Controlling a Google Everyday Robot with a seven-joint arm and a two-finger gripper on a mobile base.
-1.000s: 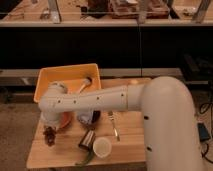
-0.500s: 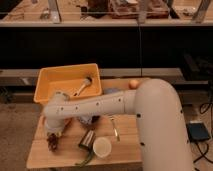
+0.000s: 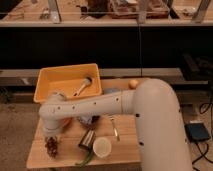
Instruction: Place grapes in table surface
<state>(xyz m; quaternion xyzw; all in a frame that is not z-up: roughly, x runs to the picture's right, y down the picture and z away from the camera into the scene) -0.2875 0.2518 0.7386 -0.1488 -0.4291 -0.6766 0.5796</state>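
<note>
The grapes (image 3: 51, 148) are a small dark reddish-purple bunch at the front left of the table surface (image 3: 127, 145), a light tan wooden top. My gripper (image 3: 50, 139) is directly above the bunch and meets its top. The white arm stretches to it from the right, across the middle of the table. Whether the bunch rests on the wood or hangs just over it does not show.
A yellow tub (image 3: 50, 82) holding a utensil (image 3: 82, 86) stands at the back left. An orange ball (image 3: 133, 84) lies at the back. A shiny metal cup on its side, a white cup (image 3: 102, 147), a green vegetable (image 3: 84, 160) and a fork (image 3: 115, 127) sit near the front.
The gripper has come down with the grapes toward the table's front left. The arm now sits lower over the table. The other items have not moved.
</note>
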